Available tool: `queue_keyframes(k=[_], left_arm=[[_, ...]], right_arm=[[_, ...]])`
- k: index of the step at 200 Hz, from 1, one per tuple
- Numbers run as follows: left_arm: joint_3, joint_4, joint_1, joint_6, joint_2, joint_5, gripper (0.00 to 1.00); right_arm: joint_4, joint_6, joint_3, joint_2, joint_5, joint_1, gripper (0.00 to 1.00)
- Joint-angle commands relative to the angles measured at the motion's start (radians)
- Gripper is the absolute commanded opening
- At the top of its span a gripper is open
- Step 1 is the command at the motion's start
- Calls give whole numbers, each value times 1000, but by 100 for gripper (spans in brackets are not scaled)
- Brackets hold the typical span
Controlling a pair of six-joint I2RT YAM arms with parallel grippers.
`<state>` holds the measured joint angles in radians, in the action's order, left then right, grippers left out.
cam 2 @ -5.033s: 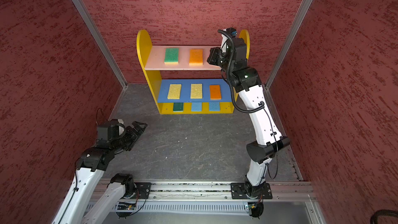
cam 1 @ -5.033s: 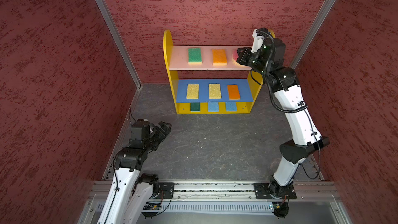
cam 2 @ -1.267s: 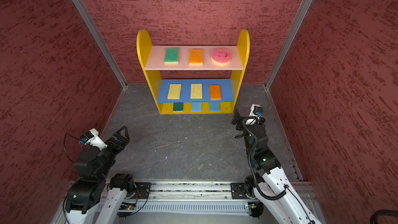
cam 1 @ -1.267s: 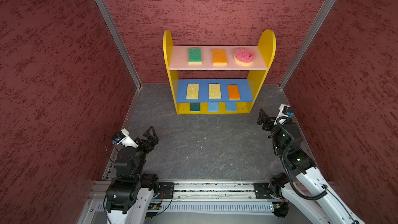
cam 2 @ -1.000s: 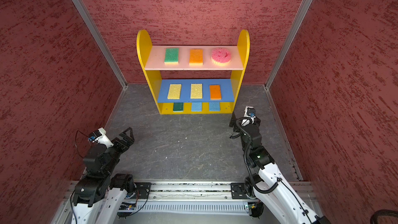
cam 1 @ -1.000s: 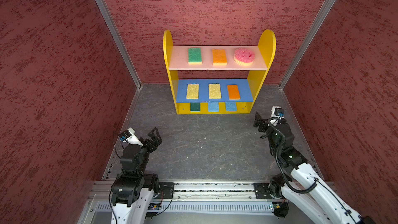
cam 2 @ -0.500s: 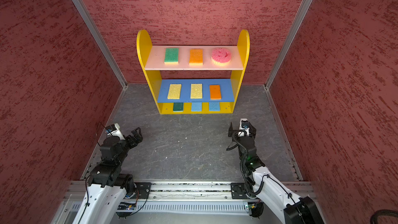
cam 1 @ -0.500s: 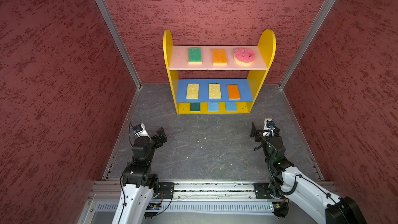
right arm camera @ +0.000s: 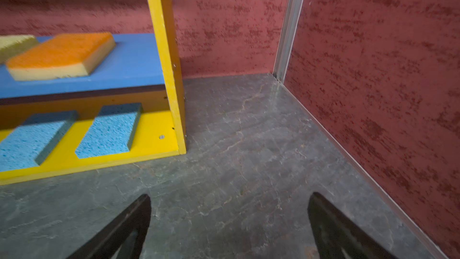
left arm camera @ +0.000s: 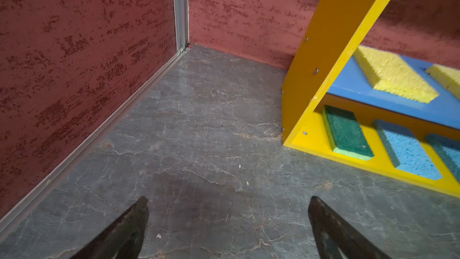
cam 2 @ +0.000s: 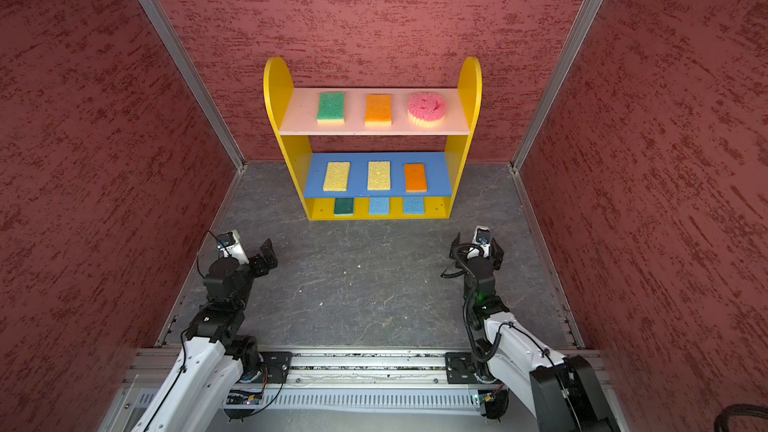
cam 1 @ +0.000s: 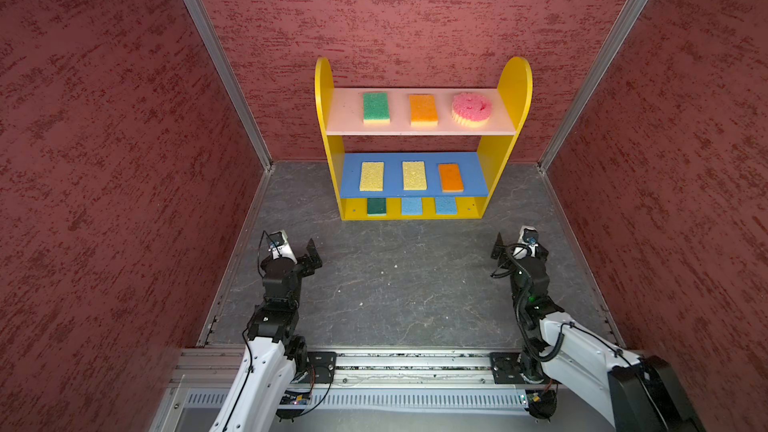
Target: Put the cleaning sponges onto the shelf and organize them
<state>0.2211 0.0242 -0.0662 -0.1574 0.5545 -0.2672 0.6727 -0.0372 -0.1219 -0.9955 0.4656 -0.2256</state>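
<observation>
Grey counter point(cam 1: 399, 284) between the red walls point(cam 1: 104, 160) is bare now. The left fingers point(left arm camera: 124, 232) and right fingers point(right arm camera: 336, 232) have pulled back low near the front, spread wide and holding nothing. All nine sponges point(cam 1: 422, 110) sit three to a tier on the shelf point(cam 1: 514, 85), so it looks done to me.

Mottled red walls point(cam 1: 124, 160) enclose a grey, marble-veined tabletop point(cam 1: 407, 284) — aluminium posts point(cam 1: 216, 56) at the rear corners, a slotted metal rail point(cam 1: 415, 367) along the near edge.
</observation>
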Motion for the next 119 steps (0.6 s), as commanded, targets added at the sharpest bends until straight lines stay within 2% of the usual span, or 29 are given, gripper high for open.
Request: queue_keyframes(k=[1, 23, 44, 62, 87, 98, 103, 110, 119], left_arm=[[-48, -189, 11, 71, 91, -10, 99], [-63, -363, 20, 98, 198, 37, 99], [-21, -427, 60, 97, 338, 105, 99], [26, -512, 98, 79, 482, 156, 99], [88, -655, 124, 61, 665, 260, 99], [103, -724, 128, 40, 726, 296, 100], [114, -740, 131, 48, 748, 315, 99], [155, -665, 131, 49, 759, 319, 99], [178, -657, 135, 56, 786, 338, 99]], right_arm=[[172, -19, -17, -81, 8, 29, 99], [208, -14, -67, -182, -11, 57, 99], [208, -12, -129, -271, -38, 84, 99], [291, 3, -151, -344, -81, 116, 99], [239, 8, -214, -395, -137, 170, 99], [270, 8, -207, -404, -165, 194, 99], [333, 2, -182, -419, -178, 208, 99], [477, -24, -129, -476, -192, 235, 99], [672, -48, -71, -564, -259, 274, 99]])
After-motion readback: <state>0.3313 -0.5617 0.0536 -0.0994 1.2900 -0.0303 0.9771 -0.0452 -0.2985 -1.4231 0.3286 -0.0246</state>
